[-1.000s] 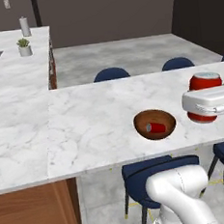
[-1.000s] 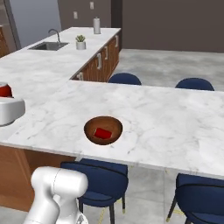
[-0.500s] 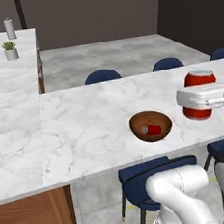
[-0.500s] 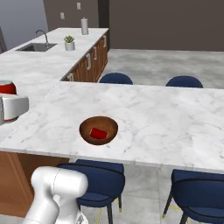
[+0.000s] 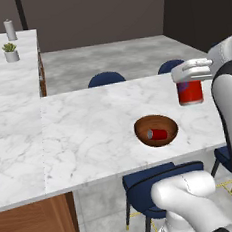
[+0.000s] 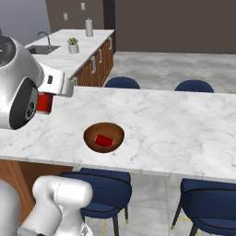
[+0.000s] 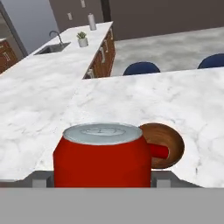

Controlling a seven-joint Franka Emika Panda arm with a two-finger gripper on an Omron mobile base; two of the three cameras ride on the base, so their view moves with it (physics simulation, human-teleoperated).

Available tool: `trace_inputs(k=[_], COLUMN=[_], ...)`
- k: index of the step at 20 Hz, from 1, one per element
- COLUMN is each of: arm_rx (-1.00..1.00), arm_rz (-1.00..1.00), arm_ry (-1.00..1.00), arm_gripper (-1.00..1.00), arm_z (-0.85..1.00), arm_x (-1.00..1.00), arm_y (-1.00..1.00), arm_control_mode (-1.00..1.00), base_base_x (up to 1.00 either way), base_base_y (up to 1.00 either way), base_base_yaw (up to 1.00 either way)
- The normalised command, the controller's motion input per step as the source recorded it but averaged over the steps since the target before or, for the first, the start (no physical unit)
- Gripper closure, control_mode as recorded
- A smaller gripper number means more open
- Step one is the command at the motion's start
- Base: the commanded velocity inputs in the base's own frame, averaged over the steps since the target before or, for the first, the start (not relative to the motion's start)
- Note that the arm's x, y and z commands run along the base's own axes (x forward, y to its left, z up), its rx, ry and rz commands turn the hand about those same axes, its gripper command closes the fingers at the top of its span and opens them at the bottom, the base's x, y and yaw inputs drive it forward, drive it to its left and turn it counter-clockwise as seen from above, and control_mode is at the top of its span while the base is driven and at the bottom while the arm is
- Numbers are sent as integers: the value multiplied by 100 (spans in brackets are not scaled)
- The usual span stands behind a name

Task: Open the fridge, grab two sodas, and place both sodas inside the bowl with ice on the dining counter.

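The hand [image 5: 189, 83] grips a red can [image 5: 190, 92] upright, its jaws closed on the can's sides, holding it in the air above the white marble worktop [image 5: 94, 130]. In the hand view the can [image 7: 103, 155] sits between the fingertips, silver top up. Near it, the brown bowl [image 5: 156, 130] rests on the worktop with a second can [image 5: 157, 134] lying on its side inside. Blue chairs [image 6: 121, 83] line the worktop's far side, and more stand on the near side.
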Motion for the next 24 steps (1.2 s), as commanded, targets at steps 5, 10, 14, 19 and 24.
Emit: trace_inputs(k=[5,10,14,19,24], arm_rx=[-3,-7,-8,-9,-9], arm_rz=[16,17,18,22,28], arm_ry=[39,15,1,0,1], arm_gripper=[100,100,100,100,100], arm_z=[-38,-57,-56,-47,-40], arm_x=[67,33,14,0,14], arm_y=[0,-2,-9,-30,-26], arm_control_mode=[-100,-100,-100,-100,-100], base_base_x=[0,0,0,0,0], base_base_y=[0,0,0,0,0], base_base_yaw=[0,0,0,0,0])
